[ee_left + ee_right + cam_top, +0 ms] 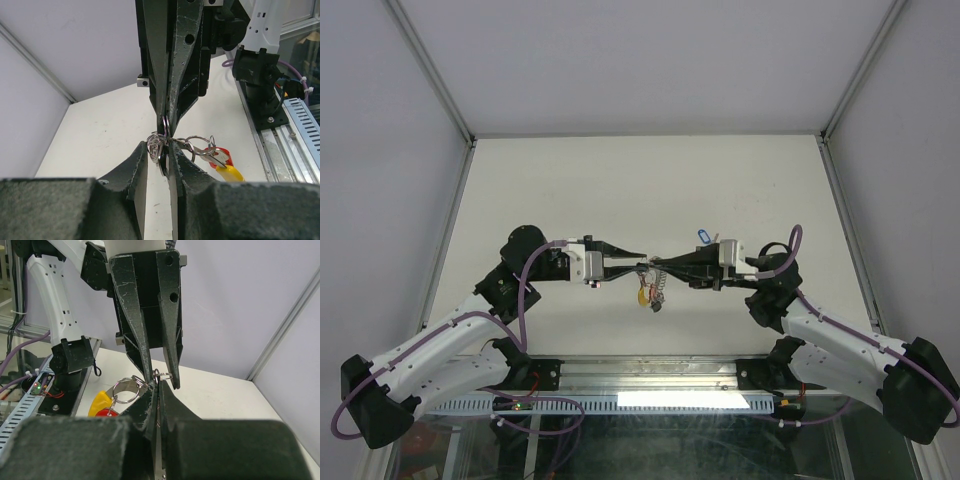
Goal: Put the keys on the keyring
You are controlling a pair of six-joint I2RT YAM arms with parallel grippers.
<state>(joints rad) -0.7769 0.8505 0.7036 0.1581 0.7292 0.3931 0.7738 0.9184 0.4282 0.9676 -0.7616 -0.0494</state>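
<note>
**Keyring pinched mid-air between two gripper tips**

Keyring [166, 126]: held clear of the tabletop [570, 180], over its middle and somewhat nearer the near edge than the far one. Seen edge-on from the left wrist, standing upright. Clamped at the tip of the right gripper [164, 118], both fingers pressed together with only the ring's rim showing below them.

Keys [648, 293]: hanging in a loose bunch just under the meeting point of the two arms. Threaded through small split rings [197, 141] beside the keyring. Yellow tag [230, 174] low down, red tag [223, 155] touching it from above. Exact count of keys in the bunch too small to tell.

Left gripper [159, 151]: tip to tip with the right one, pointing straight at it. Fingers drawn in to a narrow slot, nipping a silver key [156, 146] just beside the keyring; key bow or its little loop, hard to say which.

Blue tag [701, 236]: apart from the bunch, just beyond the right gripper's body toward the far edge. Lying on the tabletop or raised off it, cannot tell.

Both arms reaching in from the near corners. Purple cables [525, 290] looped along them. Cable tray [670, 402] along the near edge.
</note>
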